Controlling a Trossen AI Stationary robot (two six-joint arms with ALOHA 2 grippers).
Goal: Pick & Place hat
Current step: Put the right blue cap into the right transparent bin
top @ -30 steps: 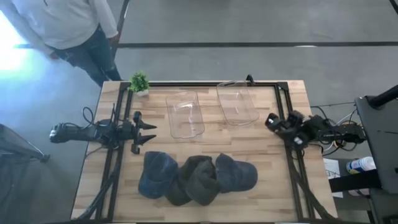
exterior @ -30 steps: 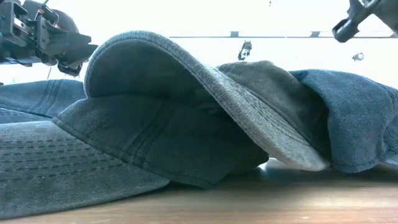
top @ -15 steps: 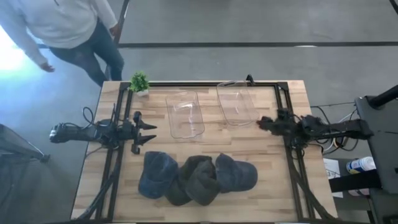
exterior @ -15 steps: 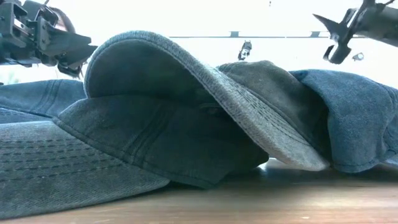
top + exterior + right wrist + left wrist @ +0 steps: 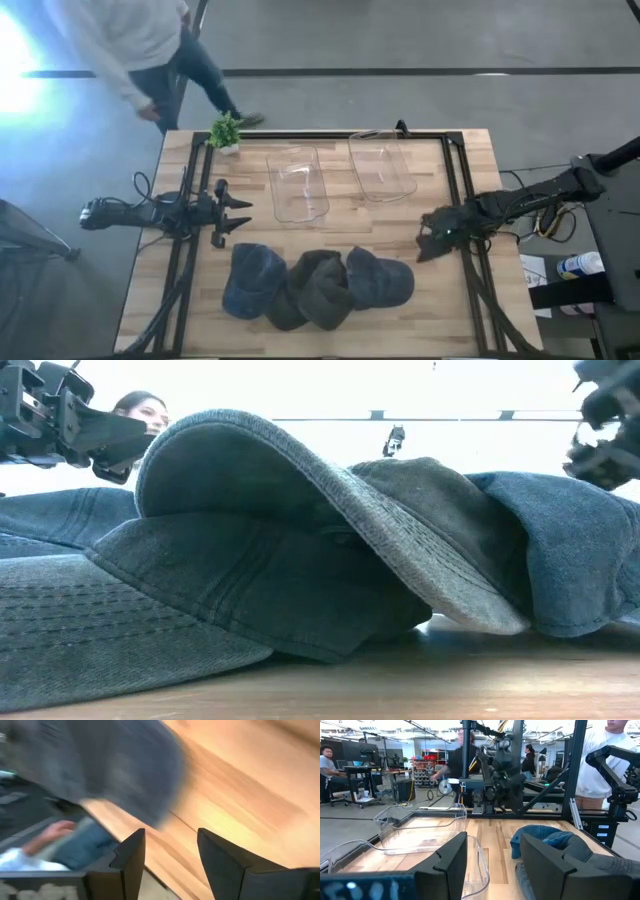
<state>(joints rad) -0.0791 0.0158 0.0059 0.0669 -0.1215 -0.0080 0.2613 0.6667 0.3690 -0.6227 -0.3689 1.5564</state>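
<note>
Four caps lie in an overlapping row near the table's near edge: a blue one [image 5: 254,280] on the left, a dark grey one and an olive one [image 5: 318,288] in the middle, a blue one [image 5: 381,279] on the right. In the low view the olive cap's brim [image 5: 330,510] leans over the others. My right gripper [image 5: 428,240] is open, just right of the right blue cap [image 5: 100,765] and above the table, touching nothing. My left gripper [image 5: 238,217] waits open at the table's left side, above the left blue cap.
Two clear plastic bins [image 5: 298,184] [image 5: 381,166] stand toward the far edge. A small green plant [image 5: 224,131] sits at the far left corner. A person [image 5: 140,40] walks past beyond the far left corner. Bare wood lies between bins and caps.
My right gripper has swung out from the table's right edge, moving toward the near edge and down toward the right blue cap, tipping downward as it went. The person beyond the far left corner has walked rightward. The caps and my left arm have kept still.
</note>
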